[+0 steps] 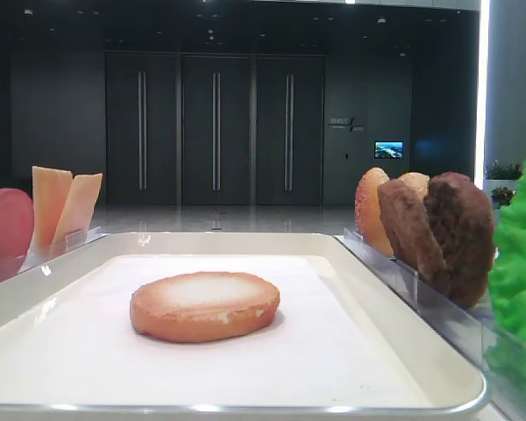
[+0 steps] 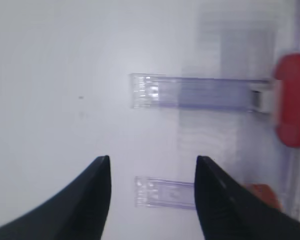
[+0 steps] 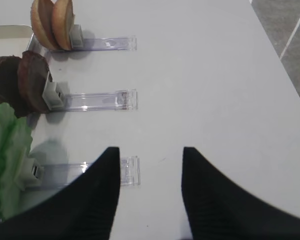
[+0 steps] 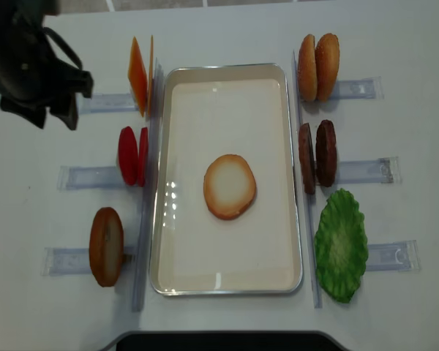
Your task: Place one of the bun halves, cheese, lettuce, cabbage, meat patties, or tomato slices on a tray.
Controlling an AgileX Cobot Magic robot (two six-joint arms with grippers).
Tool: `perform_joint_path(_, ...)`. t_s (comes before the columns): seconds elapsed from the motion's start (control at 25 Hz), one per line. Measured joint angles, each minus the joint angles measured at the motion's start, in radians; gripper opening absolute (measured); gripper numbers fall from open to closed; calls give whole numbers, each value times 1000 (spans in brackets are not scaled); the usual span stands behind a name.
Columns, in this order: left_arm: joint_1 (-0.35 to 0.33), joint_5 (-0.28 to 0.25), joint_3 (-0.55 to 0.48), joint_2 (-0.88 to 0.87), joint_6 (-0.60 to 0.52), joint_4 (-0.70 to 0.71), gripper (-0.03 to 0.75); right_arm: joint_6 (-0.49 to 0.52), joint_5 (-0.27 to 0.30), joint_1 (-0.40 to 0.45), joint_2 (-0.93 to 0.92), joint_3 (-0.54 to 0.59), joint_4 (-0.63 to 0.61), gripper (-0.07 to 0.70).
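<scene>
Where the low exterior view looks across the white tray [image 1: 394,373], a single bun half [image 1: 205,305] lies flat on the tray floor, pale toasted face up, its golden-brown edge slightly uneven. To the left, pale-orange cheese [image 1: 63,209] slabs stand leaning in a clear holder, with pinkish-red tomato slices [image 1: 4,224] beside them. To the right stand upright bun discs [image 1: 371,210], then grainy dark meat patties [image 1: 438,232], then bumpy green lettuce [image 1: 519,272].

In the right wrist view, the right gripper [image 3: 151,155] hangs over the bare white desk [image 3: 215,75], its two black textured jaws spread apart with nothing between them. Three clear plastic holders [image 3: 105,100] lie side by side, carrying buns, patties and lettuce at their left ends.

In the left wrist view, slightly blurred, the left gripper [image 2: 152,165] also hovers with its dark jaws released and wide, gripping nothing. Below it lie two clear holders [image 2: 190,92]; a smooth red tomato slice [image 2: 292,107] stands at the end of the upper one, and an orange piece shows at the lower right edge.

In the overhead view, the left arm [image 4: 33,66] sits at the upper left, over the desk beside the cheese holder, well apart from the tray. The bun half [image 4: 230,186] rests near the tray's middle, touching no other piece. Another bun [image 4: 106,246] stands on edge at the lower left. The right arm is not visible here.
</scene>
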State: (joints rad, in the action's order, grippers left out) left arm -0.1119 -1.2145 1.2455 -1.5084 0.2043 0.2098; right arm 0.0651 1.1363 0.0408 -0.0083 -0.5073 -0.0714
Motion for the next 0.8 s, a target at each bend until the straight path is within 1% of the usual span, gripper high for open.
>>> perform_joint_path(0.16,207,0,0,0,-92,20,412,0,0,0,0,0,0,286)
perform_joint_path(0.24,276,0,0,8,-130,16,412,0,0,0,0,0,0,286)
perform_joint_path(0.28,314,11,-27,52,-155,-19,412,0,0,0,0,0,0,286)
perform_joint_path(0.32,320,27,-63,89,-162,-39,412,0,0,0,0,0,0,286)
perform_joint_path(0.36,320,27,-63,89,-162,-39,412,0,0,0,0,0,0,286)
perform_joint_path(0.44,322,71,-166,214,-174,-90,412,0,0,0,0,0,0,286)
perform_joint_path(0.48,322,85,-215,286,-177,-111,412,0,0,0,0,0,0,286)
perform_joint_path(0.64,322,97,-440,536,-178,-132,412,0,0,0,0,0,0,286)
perform_joint_path(0.72,307,120,-538,653,-185,-148,412,0,0,0,0,0,0,286)
perform_joint_path(0.8,272,132,-605,744,-197,-155,412,0,0,0,0,0,0,286)
